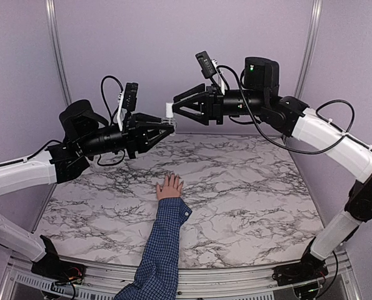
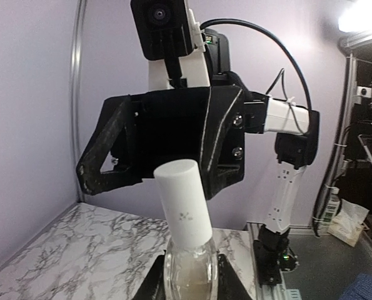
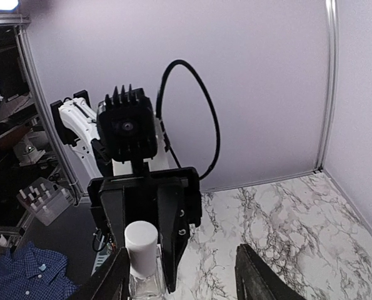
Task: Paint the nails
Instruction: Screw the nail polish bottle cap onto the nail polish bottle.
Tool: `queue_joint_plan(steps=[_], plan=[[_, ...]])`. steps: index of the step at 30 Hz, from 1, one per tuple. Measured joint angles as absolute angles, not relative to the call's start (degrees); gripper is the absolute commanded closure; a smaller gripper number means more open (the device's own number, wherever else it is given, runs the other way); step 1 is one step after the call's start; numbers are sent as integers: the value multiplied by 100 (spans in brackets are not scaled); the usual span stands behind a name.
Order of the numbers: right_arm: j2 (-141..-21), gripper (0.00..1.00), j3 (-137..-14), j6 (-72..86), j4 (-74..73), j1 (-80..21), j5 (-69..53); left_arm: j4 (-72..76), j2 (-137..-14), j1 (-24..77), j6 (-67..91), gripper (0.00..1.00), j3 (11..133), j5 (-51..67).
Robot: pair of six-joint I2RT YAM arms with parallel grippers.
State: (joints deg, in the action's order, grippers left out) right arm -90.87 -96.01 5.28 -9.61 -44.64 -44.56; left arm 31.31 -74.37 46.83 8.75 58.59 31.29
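A small hand (image 1: 170,187) in a blue checked sleeve (image 1: 164,240) lies flat on the marble table, fingers spread toward the back. Its nails (image 1: 172,179) are too tiny to make out. High above it, my left gripper (image 1: 169,127) is shut on a clear nail polish bottle (image 1: 169,116) with a white cap (image 2: 184,205). The glass body (image 2: 191,275) sits between the left gripper (image 2: 191,284) pads. My right gripper (image 1: 176,106) faces it, open, its fingertips at the cap. In the right wrist view the cap (image 3: 140,240) stands inside the right gripper (image 3: 180,281), close to the left finger (image 3: 109,281).
The marble tabletop (image 1: 248,187) is boxed in by purple walls with aluminium posts (image 1: 56,50) at the back corners. Both arm bases are bolted to the near rail (image 1: 236,284). A cable loops above the left wrist (image 3: 186,112).
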Motion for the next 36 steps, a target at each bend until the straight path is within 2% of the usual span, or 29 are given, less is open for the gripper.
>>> queue_joint_plan(steps=[4,9,22,32,36], plan=[[-9039,46,-9651,421,-921,-4464,-5131,3194,-7725,4626,1350,100,6344,4222],[-8958,45,-9651,469,-714,-4464,-5706,3249,-7804,4617,1656,100,6455,4803],[-8823,44,-9432,1280,189,-4504,-6412,3358,-7852,4617,1865,100,6455,5242],[-9102,50,-9424,1870,766,-4624,-6556,3363,-7881,4617,1870,100,6455,5356],[-9247,58,-9424,1953,784,-4707,-6569,3363,-7883,4617,1883,100,6455,5358]])
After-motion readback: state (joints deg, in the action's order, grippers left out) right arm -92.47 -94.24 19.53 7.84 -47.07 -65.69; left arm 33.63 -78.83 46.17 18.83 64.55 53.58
